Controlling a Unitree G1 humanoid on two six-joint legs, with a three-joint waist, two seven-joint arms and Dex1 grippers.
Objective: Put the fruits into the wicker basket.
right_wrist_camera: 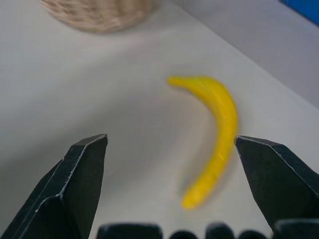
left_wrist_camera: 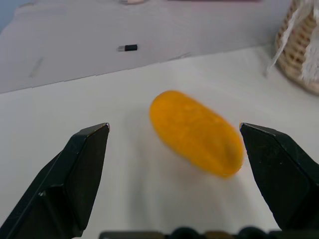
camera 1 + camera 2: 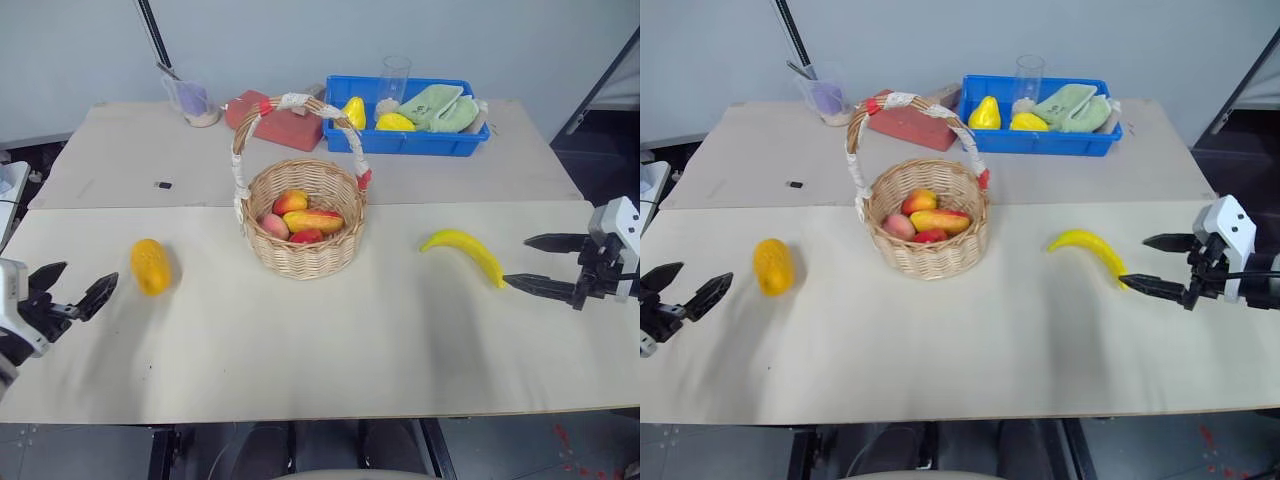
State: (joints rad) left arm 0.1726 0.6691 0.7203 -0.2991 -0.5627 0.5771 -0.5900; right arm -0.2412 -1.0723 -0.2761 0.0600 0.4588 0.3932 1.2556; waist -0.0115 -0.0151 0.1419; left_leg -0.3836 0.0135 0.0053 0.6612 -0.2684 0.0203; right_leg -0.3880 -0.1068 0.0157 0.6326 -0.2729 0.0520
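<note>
Left eye view: table scene with both arms spread wide. Wicker basket (image 3: pixel 305 225) stands mid-table, already holding several fruits. Banana (image 3: pixel 465 254) lies on the table to the basket's right, its long axis running from the basket side toward the right gripper (image 3: pixel 538 263), whose lower finger tip sits just beside the banana's near end; jaws gape wide, holding nothing. Oval orange fruit (image 3: pixel 150 266) lies left of the basket, long axis pointing away from the robot, near the left gripper (image 3: pixel 72 285), likewise wide open and empty. Each arm reaches inward, roughly level, toward its own fruit. Both fruits remain outside the basket.
</note>
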